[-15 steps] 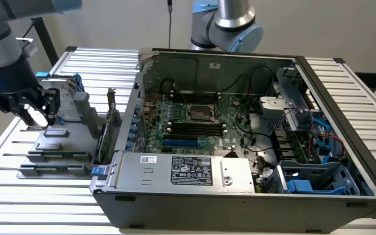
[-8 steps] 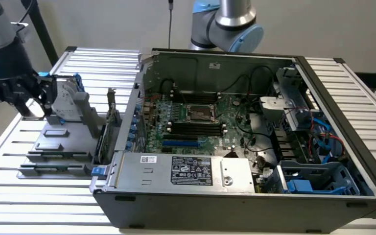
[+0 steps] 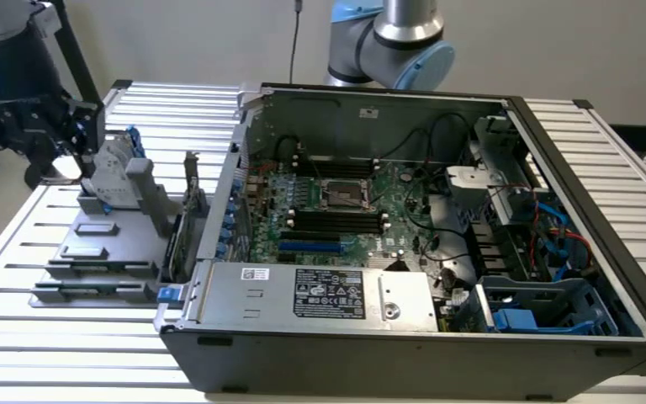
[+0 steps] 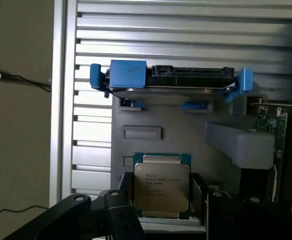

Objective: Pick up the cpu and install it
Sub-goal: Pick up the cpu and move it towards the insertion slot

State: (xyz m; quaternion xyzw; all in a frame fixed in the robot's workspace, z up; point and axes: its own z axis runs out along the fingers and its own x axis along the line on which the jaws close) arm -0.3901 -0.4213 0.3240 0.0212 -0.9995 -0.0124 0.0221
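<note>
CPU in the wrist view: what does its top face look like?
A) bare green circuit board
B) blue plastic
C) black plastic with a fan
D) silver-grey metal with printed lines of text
D: the cpu shows a silver-grey metal top bearing lines of print.

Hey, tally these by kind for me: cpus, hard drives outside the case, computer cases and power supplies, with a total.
cpu: 1
hard drive: 1
computer case: 1
power supply: 1
Total: 4
</note>
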